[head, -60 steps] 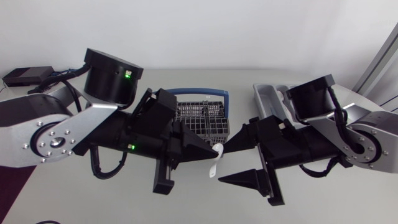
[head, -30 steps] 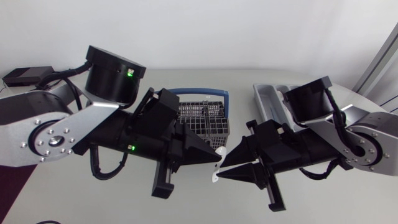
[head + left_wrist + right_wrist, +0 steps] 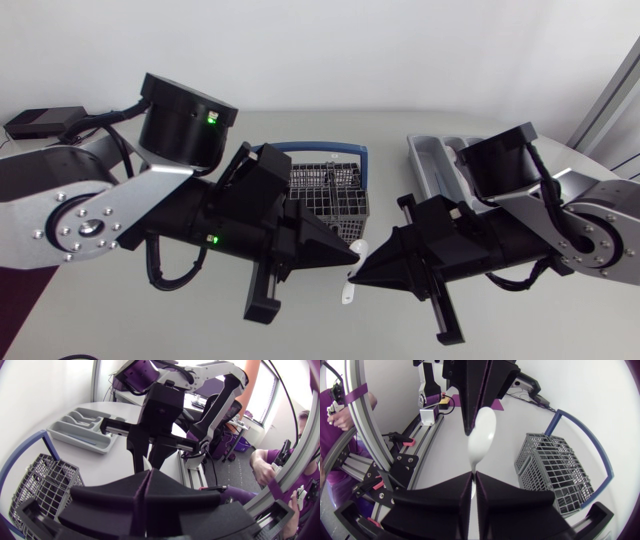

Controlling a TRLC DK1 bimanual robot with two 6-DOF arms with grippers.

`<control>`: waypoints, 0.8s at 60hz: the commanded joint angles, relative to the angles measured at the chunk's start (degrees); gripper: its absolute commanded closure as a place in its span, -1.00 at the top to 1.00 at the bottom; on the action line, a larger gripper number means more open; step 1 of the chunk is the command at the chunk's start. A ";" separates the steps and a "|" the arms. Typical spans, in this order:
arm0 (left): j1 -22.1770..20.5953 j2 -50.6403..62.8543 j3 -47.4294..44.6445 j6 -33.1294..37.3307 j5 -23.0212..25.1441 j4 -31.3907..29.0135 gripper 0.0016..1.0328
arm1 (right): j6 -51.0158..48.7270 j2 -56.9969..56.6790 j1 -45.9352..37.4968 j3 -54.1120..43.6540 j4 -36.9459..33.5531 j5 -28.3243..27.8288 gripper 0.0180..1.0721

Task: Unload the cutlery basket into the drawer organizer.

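From above, our left gripper [image 3: 350,258] and right gripper [image 3: 360,279] meet tip to tip at lower centre, with the white spoon [image 3: 347,292] between them. The cutlery basket [image 3: 325,192] sits just above and the drawer organizer [image 3: 430,160] at upper right.

Left wrist: our fingers are pressed together on the white spoon [image 3: 146,464], which pokes out past their tips.

Right wrist: our fingers clamp its handle, the bowl ahead.

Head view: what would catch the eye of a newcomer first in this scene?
First, the two black claws meet tip to tip over the middle of the table: the left claw and the right claw both pinch one white spoon. Behind them stands the wire cutlery basket with its blue handle. The grey drawer organizer lies to its right.
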 commanded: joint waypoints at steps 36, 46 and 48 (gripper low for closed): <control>2.61 5.30 4.27 -7.22 -28.31 8.70 0.91 | -11.52 -6.87 -17.80 -4.84 -7.20 10.67 -0.89; 2.87 5.65 3.75 -9.33 -33.76 8.00 0.91 | -17.32 -10.38 -25.00 -8.01 -6.94 16.73 -0.89; 3.31 5.74 3.92 -10.56 -34.38 7.47 0.91 | -18.55 -11.44 -26.85 -8.71 -6.94 17.61 -0.89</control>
